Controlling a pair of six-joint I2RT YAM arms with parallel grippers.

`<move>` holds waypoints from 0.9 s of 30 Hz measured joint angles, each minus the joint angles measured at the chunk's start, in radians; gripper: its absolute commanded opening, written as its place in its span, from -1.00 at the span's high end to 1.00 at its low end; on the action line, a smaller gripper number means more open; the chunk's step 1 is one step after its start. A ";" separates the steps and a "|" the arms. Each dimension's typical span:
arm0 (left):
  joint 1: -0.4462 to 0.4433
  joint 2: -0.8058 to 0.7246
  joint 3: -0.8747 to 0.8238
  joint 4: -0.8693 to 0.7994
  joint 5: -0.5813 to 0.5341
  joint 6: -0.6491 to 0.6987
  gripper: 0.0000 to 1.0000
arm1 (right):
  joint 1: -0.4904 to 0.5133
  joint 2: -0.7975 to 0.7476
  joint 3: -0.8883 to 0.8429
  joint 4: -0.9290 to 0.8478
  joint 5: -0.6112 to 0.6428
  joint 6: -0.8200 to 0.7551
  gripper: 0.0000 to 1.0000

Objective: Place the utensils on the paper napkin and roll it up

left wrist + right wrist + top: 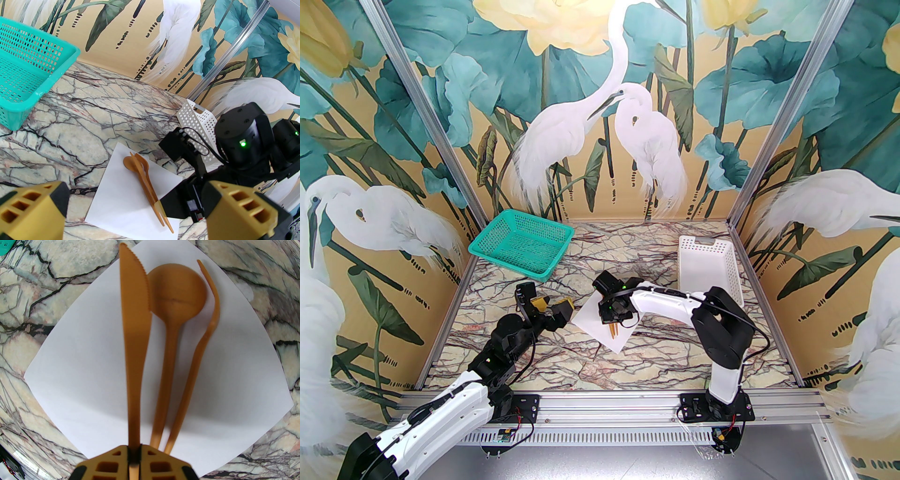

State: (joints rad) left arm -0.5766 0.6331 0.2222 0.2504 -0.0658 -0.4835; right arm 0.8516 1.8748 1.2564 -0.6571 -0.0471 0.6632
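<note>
Utensils (178, 294) stretch over the napkin (82, 369) ahead of the right gripper (134, 455) — clamped on the knife (134, 322) handle. Left gripper (553, 305) gapes wide.

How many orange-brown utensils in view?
3: orange-brown serrated knife pinched in the right fingers, round-bowled spoon beside it, thin curved piece edge-on beyond that, all over the white paper napkin.

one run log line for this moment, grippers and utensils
right gripper: shut on knife, over napkin | spoon, fork: on napkin | left gripper: open, beside napkin | roll: not started
</note>
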 measured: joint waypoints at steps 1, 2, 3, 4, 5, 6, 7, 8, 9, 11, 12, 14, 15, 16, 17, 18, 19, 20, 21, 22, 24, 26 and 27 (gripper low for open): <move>0.000 -0.005 0.000 0.000 0.000 0.002 -0.99 | 0.000 0.006 0.004 0.000 0.002 0.000 0.73; 0.000 -0.007 0.000 0.000 0.000 0.005 -0.99 | 0.000 0.011 0.007 0.000 0.003 0.000 0.73; 0.000 -0.011 0.000 0.000 0.000 0.005 -0.99 | 0.000 0.015 0.008 0.000 0.004 0.000 0.73; 0.000 -0.013 0.000 -0.001 0.000 0.006 -0.99 | 0.000 0.018 0.010 0.000 0.007 0.000 0.73; 0.000 -0.017 0.000 -0.001 0.000 0.006 -0.99 | 0.000 0.021 0.012 0.000 0.011 0.000 0.73; 0.000 -0.019 0.000 -0.002 0.000 0.006 -0.99 | 0.000 0.024 0.014 -0.001 0.014 0.000 0.73; 0.000 -0.021 0.000 -0.002 0.000 0.006 -0.99 | 0.000 0.026 0.016 -0.001 0.018 0.000 0.73; 0.000 -0.023 0.000 -0.003 0.000 0.006 -0.99 | 0.000 0.029 0.018 -0.001 0.022 0.000 0.73; 0.000 -0.025 0.000 -0.006 0.000 0.006 -0.99 | 0.000 0.032 0.020 -0.001 0.023 0.000 0.73; 0.000 -0.026 0.000 -0.008 0.000 0.006 -0.99 | 0.000 0.036 0.022 0.000 0.026 0.002 0.73; 0.000 -0.026 0.000 -0.009 0.000 0.006 -0.99 | 0.000 0.037 0.022 -0.001 0.028 0.003 0.72; 0.000 -0.026 0.000 -0.009 0.000 0.006 -0.99 | 0.000 0.038 0.022 0.000 0.031 0.006 0.72; 0.000 -0.026 0.000 -0.009 0.000 0.008 -0.99 | 0.000 0.038 0.022 0.000 0.033 0.007 0.73; 0.000 -0.026 0.000 -0.010 0.000 0.009 -0.99 | 0.000 0.038 0.022 0.000 0.035 0.007 0.72; 0.000 -0.028 0.000 -0.013 0.000 0.009 -0.99 | 0.000 0.039 0.022 0.000 0.039 0.008 0.72; 0.000 -0.031 0.000 -0.016 0.000 0.009 -0.99 | 0.000 0.040 0.022 0.000 0.041 0.008 0.72; 0.000 -0.035 0.000 -0.019 0.000 0.010 -0.99 | 0.000 0.042 0.022 0.000 0.044 0.008 0.72; 0.000 -0.039 0.000 -0.020 0.000 0.012 -0.99 | 0.000 0.044 0.023 -0.001 0.047 0.010 0.72; 0.000 -0.041 0.000 -0.023 0.000 0.013 -0.99 | 0.000 0.048 0.024 0.000 0.048 0.011 0.72; 0.000 -0.043 0.000 -0.025 0.000 0.013 -0.99 | 0.000 0.051 0.026 0.000 0.049 0.011 0.71; 0.000 -0.045 0.000 -0.029 0.000 0.013 -0.99 | 0.000 0.057 0.029 0.000 0.050 0.011 0.72; 0.000 -0.045 0.000 -0.034 0.000 0.013 -0.99 | 0.000 0.061 0.031 -0.001 0.051 0.011 0.71; 0.000 -0.045 0.000 -0.035 0.000 0.013 -0.99 | 0.000 0.064 0.034 0.000 0.051 0.011 0.71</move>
State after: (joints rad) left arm -0.5766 0.5877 0.2222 0.2150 -0.0658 -0.4702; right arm 0.8516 1.9392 1.2903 -0.6575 0.0044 0.6746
